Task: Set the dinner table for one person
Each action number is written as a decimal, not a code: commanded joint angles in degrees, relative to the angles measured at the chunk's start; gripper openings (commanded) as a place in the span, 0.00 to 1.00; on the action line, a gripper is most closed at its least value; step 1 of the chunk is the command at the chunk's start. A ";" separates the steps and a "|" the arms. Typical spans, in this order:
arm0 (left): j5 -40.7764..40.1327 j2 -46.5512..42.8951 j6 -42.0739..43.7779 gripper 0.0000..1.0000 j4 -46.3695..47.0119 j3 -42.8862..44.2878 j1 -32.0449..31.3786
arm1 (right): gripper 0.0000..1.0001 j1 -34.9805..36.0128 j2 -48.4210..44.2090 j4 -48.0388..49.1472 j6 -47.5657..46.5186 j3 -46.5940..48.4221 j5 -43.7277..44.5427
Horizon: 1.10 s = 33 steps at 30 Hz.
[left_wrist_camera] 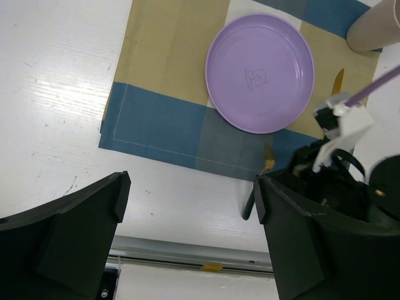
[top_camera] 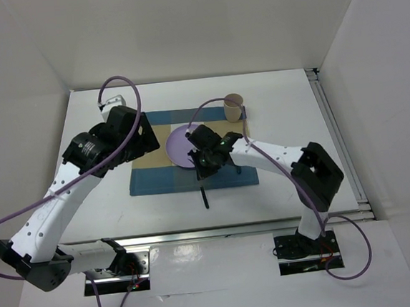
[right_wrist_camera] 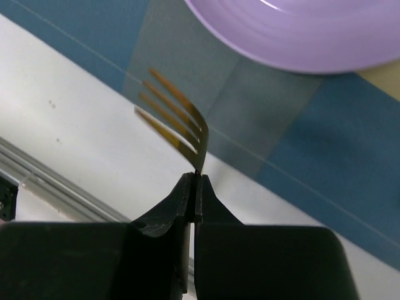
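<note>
My right gripper [right_wrist_camera: 195,178] is shut on a fork [right_wrist_camera: 175,122] at the neck below its gold tines. It holds the fork above the near edge of the blue-and-tan checked placemat [right_wrist_camera: 325,125], just in front of the purple plate [right_wrist_camera: 300,31]. In the top view the gripper [top_camera: 205,169] sits at the plate's [top_camera: 181,147] near rim, and the fork's dark handle [top_camera: 204,195] points down over the white dinner table [top_camera: 289,124]. My left gripper [left_wrist_camera: 190,187] is open and empty, held above the table left of the placemat [left_wrist_camera: 162,125].
A tan cup [top_camera: 234,108] stands at the placemat's far right corner. A gold utensil tip [left_wrist_camera: 338,79] lies right of the plate [left_wrist_camera: 259,74]. The silver rail [top_camera: 233,229] runs along the table's near edge. White walls enclose the table.
</note>
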 commanded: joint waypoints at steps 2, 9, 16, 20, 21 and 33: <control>-1.98 -1.66 1.24 1.00 -0.34 2.56 0.25 | 0.00 0.31 4.59 4.93 -0.35 4.39 -1.96; -2.51 -2.19 1.24 1.00 -0.87 2.04 0.25 | 0.00 0.31 8.11 6.70 -1.41 5.10 -6.09; -2.51 -2.19 1.24 1.00 -0.87 2.04 0.25 | 0.20 0.31 8.82 6.17 -2.64 5.10 -6.09; -2.51 -2.19 1.24 1.00 -0.87 2.04 0.25 | 0.56 0.83 8.11 5.64 -3.86 2.90 -7.32; -2.51 -2.19 1.24 1.00 -0.87 2.04 0.25 | 0.56 0.84 7.42 5.12 -4.39 2.03 -7.32; -6.81 -0.96 2.47 1.00 -3.68 8.18 0.25 | 0.61 7.42 6.80 5.72 -4.39 -4.74 -4.87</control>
